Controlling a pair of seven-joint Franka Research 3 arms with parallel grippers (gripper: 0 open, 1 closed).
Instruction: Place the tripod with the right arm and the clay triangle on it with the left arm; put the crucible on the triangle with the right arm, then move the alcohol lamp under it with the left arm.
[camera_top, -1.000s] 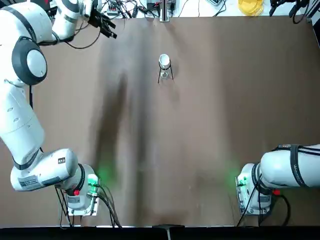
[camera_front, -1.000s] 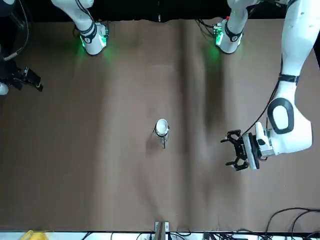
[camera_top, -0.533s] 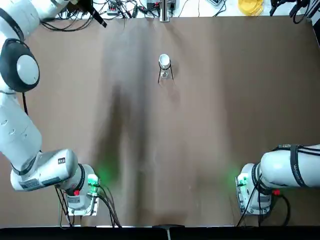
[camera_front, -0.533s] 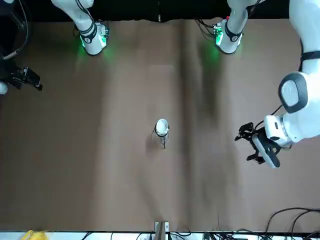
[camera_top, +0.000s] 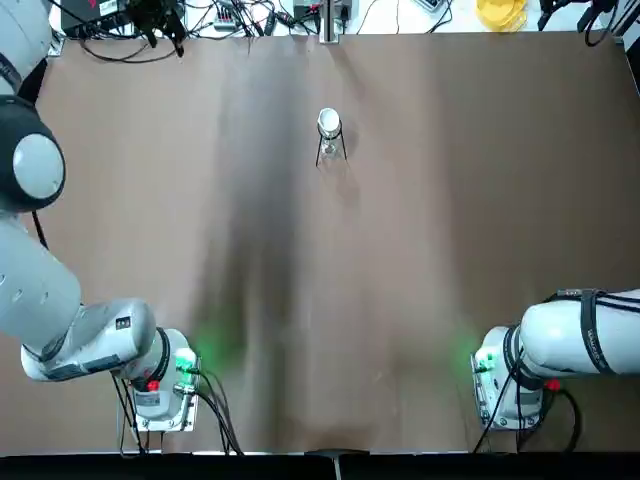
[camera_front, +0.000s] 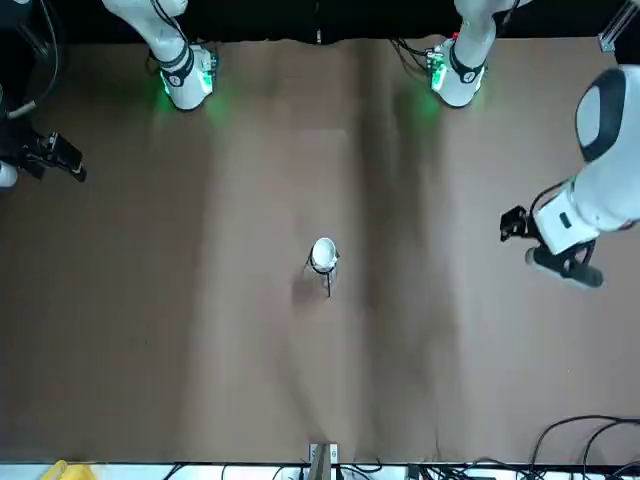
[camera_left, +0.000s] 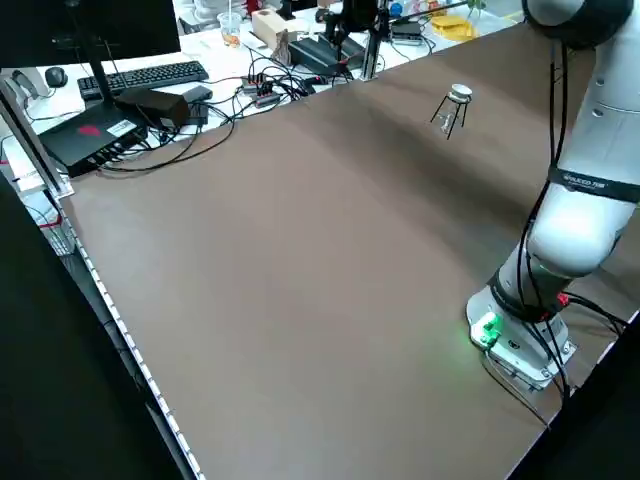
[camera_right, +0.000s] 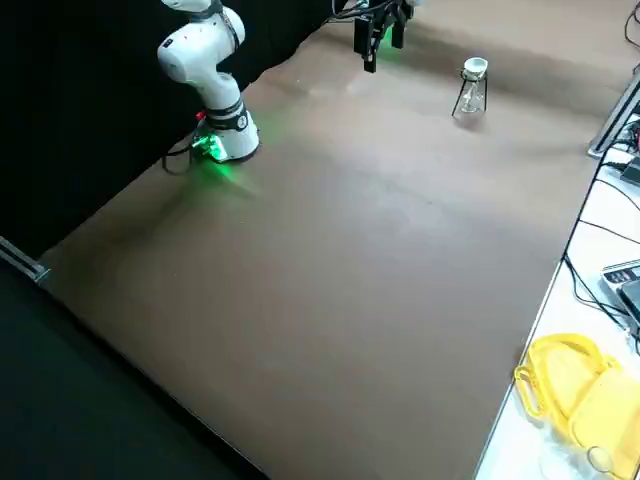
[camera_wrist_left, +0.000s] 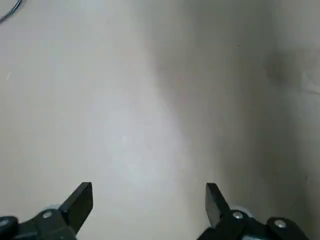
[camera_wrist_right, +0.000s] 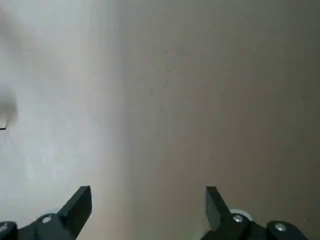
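Note:
The black wire tripod (camera_top: 331, 150) stands at the far middle of the brown table, with the white crucible (camera_top: 328, 122) sitting on its ring. A clear, glinting alcohol lamp (camera_right: 469, 98) shows between the legs. The clay triangle is hidden under the cup. My left gripper (camera_wrist_left: 149, 200) is open and holds nothing; in the top view it hovers at the table's far left corner (camera_top: 160, 20). The right gripper (camera_wrist_right: 148, 202) is also open and holds nothing, over the table's right part.
Cables and electronics (camera_top: 250, 15) line the table's far edge, with a yellow object (camera_top: 500, 12) at the far right. A keyboard (camera_left: 140, 75) and a monitor stand sit beyond the left side. Both arm bases (camera_top: 160, 385) glow green at the near edge.
The left gripper has swung farther to the robot's left, away from the tripod, toward the far left corner. The tripod, the cup and the right arm have not moved.

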